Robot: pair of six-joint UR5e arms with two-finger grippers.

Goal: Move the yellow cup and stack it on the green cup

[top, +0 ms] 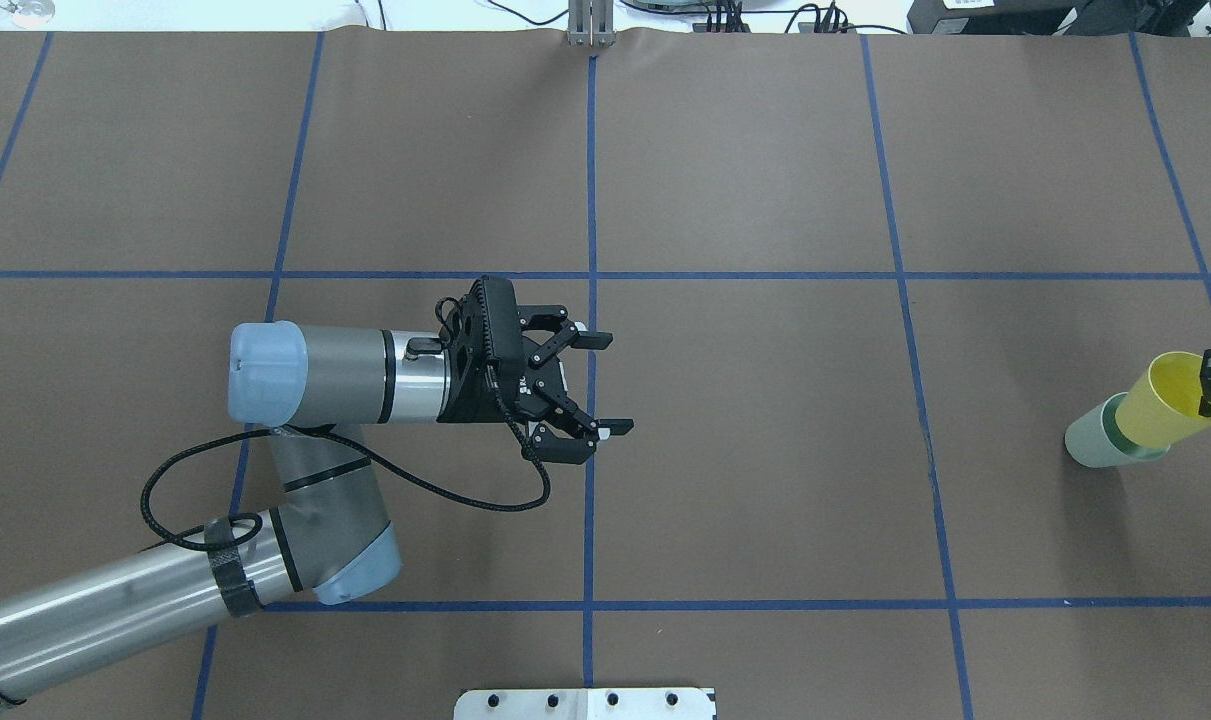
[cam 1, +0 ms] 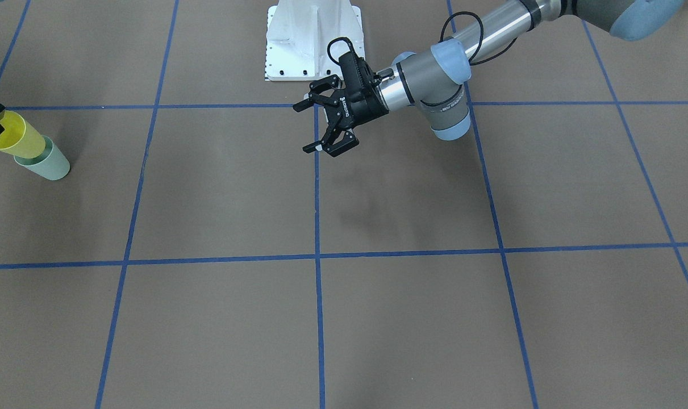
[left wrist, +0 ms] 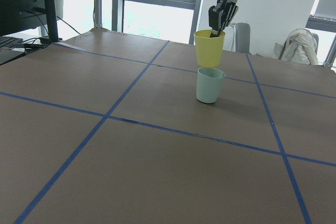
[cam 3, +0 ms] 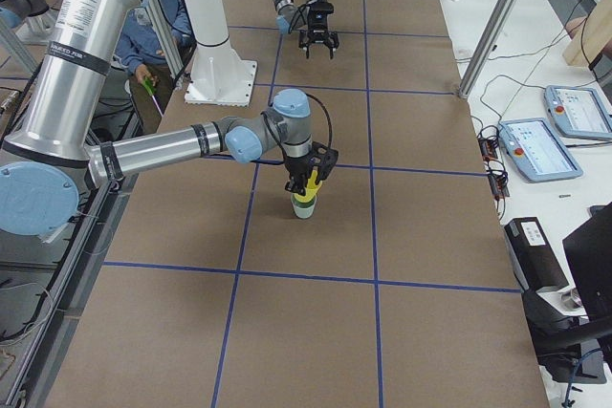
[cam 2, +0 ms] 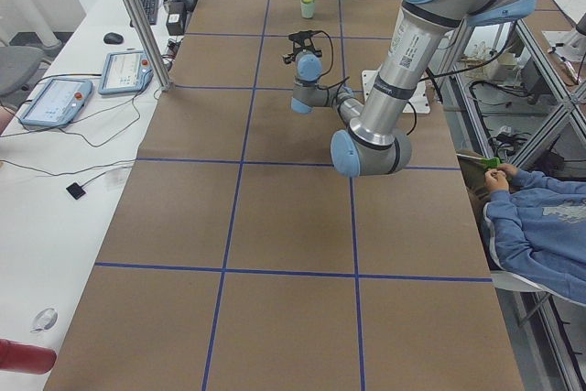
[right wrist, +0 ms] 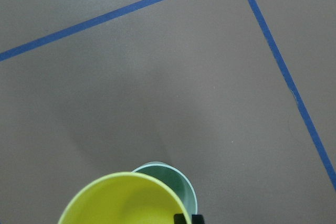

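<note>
My right gripper (left wrist: 219,24) is shut on the rim of the yellow cup (left wrist: 209,48), one finger inside it. It holds the cup upright directly over the green cup (left wrist: 210,85), the yellow base level with the green rim. The pair shows at the table's far right end in the overhead view, yellow cup (top: 1163,402) over green cup (top: 1093,445). In the right wrist view the yellow cup (right wrist: 121,200) covers most of the green cup (right wrist: 178,182). My left gripper (top: 615,384) is open and empty, held level above the table's middle, pointing at the cups.
The brown table (top: 765,500) is marked with blue tape lines. The white robot base plate (cam 1: 312,42) sits at the near edge. Monitors, pendants and cables lie on side tables (cam 3: 545,140). A seated person (cam 2: 536,226) is beside the table.
</note>
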